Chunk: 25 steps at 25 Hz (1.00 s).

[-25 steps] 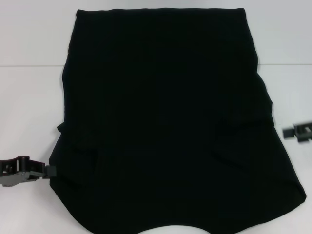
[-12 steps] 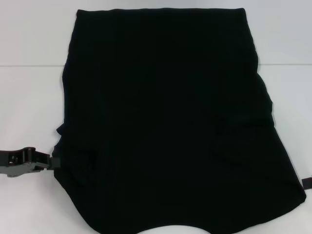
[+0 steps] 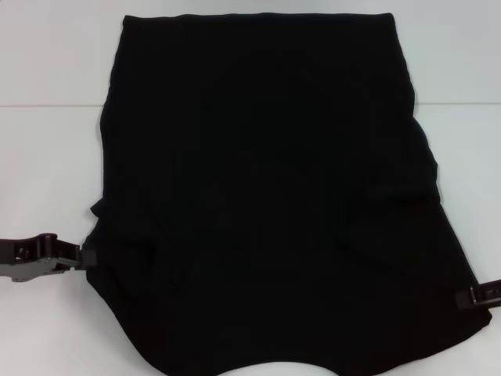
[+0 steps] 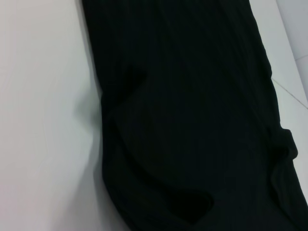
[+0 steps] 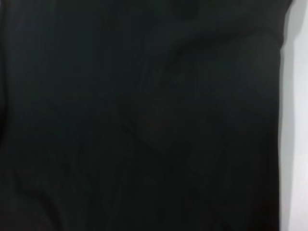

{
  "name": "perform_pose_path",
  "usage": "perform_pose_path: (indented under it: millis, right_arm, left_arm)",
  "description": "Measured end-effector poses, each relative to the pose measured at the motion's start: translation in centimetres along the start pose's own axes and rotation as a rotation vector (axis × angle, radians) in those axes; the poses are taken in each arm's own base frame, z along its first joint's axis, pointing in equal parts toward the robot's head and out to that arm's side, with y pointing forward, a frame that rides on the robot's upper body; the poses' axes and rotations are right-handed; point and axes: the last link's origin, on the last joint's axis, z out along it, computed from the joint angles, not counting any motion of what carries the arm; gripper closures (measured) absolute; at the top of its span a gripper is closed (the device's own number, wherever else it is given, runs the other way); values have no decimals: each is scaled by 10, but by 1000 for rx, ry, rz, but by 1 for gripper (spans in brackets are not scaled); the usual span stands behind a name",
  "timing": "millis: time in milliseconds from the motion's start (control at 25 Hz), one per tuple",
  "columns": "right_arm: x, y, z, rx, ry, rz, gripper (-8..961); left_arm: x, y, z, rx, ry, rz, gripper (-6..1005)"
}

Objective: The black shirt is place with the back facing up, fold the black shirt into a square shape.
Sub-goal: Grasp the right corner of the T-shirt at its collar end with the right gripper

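The black shirt (image 3: 266, 196) lies flat on the white table, blank side up, with its sides folded in and the near end wider. My left gripper (image 3: 84, 257) sits at the shirt's lower left edge, touching the cloth. My right gripper (image 3: 472, 297) is at the lower right edge, mostly outside the head view. The left wrist view shows the shirt (image 4: 192, 120) with a raised fold along its edge. In the right wrist view the shirt (image 5: 139, 115) fills nearly the whole picture.
White table (image 3: 47, 172) surrounds the shirt on the left, right and far sides. A thin seam line (image 3: 47, 106) crosses the table at the back. Bare table (image 4: 43, 120) shows beside the shirt in the left wrist view.
My right gripper has moved from higher up beside the shirt down to its lower right edge. The left gripper has shifted slightly inward to the lower left edge.
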Motion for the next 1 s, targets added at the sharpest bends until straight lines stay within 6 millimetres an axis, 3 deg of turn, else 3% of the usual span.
perform_pose_path:
  millis: [280,640,1000]
  right_arm:
    - [-1,4,4,-3,11,-2,241]
    - [-10,23,14,-58,30,-42,249]
    - [-11,25,15,-58,36,-24,257]
  left_arm:
    - [2,0,0,2,7,-1,941]
    - [4,1,1,6,12,-5,940]
    - [9,4,2,1,14,5,940]
